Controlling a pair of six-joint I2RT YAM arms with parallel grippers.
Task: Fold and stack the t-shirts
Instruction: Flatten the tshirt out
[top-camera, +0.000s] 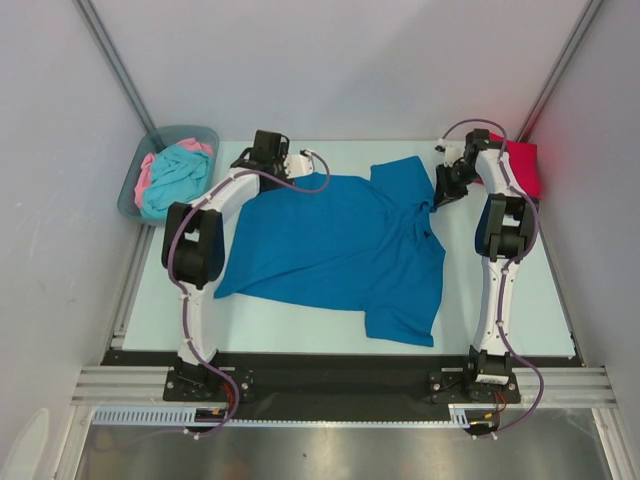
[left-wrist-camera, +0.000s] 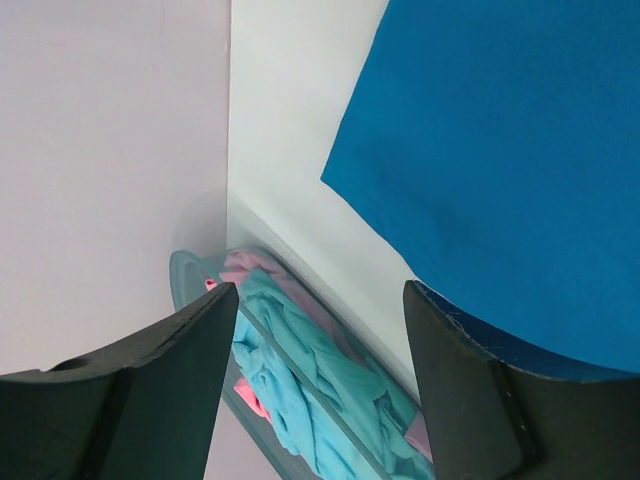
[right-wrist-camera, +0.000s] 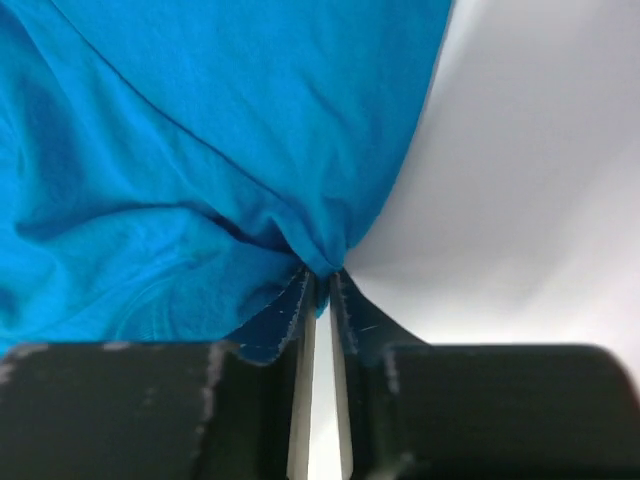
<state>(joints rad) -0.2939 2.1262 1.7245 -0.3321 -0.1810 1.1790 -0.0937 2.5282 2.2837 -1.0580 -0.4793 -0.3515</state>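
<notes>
A deep blue t-shirt (top-camera: 335, 245) lies spread on the table, its far right part bunched. My right gripper (top-camera: 442, 190) is shut on that bunched edge; in the right wrist view the cloth (right-wrist-camera: 200, 150) is pinched at the fingertips (right-wrist-camera: 300, 290). My left gripper (top-camera: 268, 150) is open and empty at the shirt's far left corner; the blue cloth (left-wrist-camera: 500, 150) lies to its right. A red t-shirt (top-camera: 522, 165) lies at the far right behind the right arm. Turquoise (top-camera: 178, 175) and pink (top-camera: 146, 172) shirts lie in the bin.
The grey-blue plastic bin (top-camera: 135, 195) stands at the far left off the table edge, also in the left wrist view (left-wrist-camera: 185, 275). White walls close in on the left, back and right. A metal rail runs along the near edge.
</notes>
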